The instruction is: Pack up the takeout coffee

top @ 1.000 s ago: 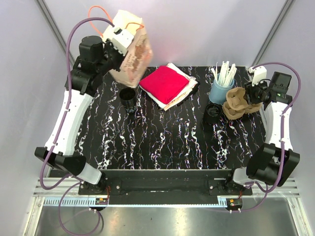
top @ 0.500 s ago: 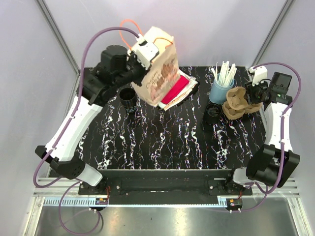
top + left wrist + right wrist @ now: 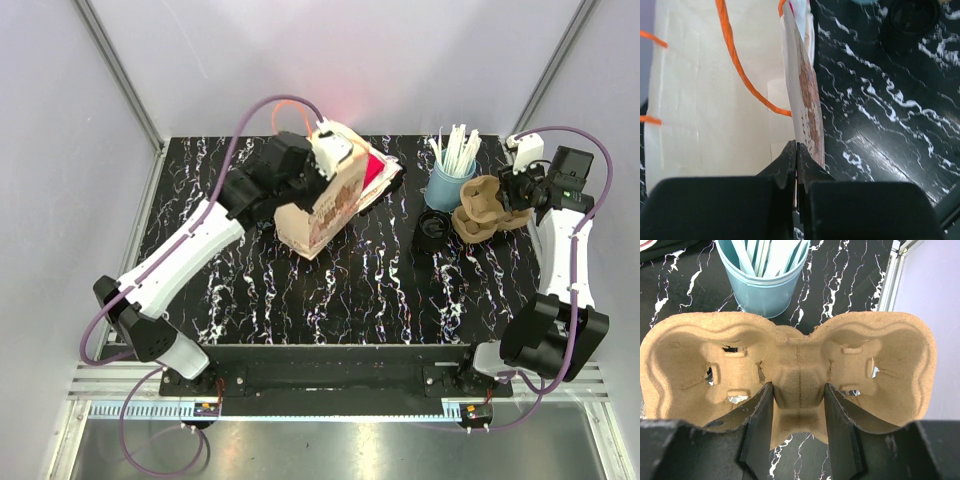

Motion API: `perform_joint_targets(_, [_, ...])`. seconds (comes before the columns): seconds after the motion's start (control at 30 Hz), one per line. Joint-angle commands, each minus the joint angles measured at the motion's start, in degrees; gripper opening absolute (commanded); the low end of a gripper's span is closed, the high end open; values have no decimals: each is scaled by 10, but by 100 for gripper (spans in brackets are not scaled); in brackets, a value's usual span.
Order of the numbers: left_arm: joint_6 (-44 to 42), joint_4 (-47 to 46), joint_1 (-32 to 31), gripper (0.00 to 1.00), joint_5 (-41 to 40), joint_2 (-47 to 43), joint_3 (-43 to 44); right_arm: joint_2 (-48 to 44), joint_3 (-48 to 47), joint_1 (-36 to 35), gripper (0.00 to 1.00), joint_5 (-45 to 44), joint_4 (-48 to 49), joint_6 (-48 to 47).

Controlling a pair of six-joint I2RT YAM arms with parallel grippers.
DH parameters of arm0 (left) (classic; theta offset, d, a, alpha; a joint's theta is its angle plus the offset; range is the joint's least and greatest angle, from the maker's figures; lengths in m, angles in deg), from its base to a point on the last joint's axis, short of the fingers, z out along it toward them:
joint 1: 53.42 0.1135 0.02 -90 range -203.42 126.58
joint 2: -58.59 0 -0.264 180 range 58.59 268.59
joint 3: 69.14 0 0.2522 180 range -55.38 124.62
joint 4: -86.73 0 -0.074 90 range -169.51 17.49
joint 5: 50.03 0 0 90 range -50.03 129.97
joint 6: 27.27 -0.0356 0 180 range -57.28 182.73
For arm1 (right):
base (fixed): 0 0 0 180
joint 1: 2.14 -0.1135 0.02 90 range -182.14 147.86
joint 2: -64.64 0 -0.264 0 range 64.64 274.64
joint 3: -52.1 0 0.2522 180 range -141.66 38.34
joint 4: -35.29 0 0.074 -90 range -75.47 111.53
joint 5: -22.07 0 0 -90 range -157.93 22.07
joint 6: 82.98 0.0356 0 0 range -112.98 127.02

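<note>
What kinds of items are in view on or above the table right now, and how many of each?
Paper bag: 1
Pulp cup carrier: 1
Black cup: 1
Blue cup of sticks: 1
Stack of napkins: 1
Total: 5
</note>
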Motion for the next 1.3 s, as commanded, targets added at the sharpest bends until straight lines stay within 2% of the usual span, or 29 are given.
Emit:
perform_joint_targets(0.0, [38, -32, -24, 0, -33, -1, -42, -18, -3, 1, 40, -4, 21, 7])
perform_joint_targets(0.43, [67, -30, -44, 0, -63, -42, -61, -20, -1, 1, 40, -9, 22, 11])
perform_joint_targets(0.77, [78, -32, -62, 0, -92, -107, -123, -44, 12, 1, 40, -17, 23, 19])
perform_joint_targets(0.97, [83, -30, -63, 0, -78, -137, -133, -56, 21, 1, 40, -17, 21, 29])
perform_joint_targets(1.27, [101, -39, -70, 0, -59, -160, -207, -79, 31, 1, 40, -23, 15, 37])
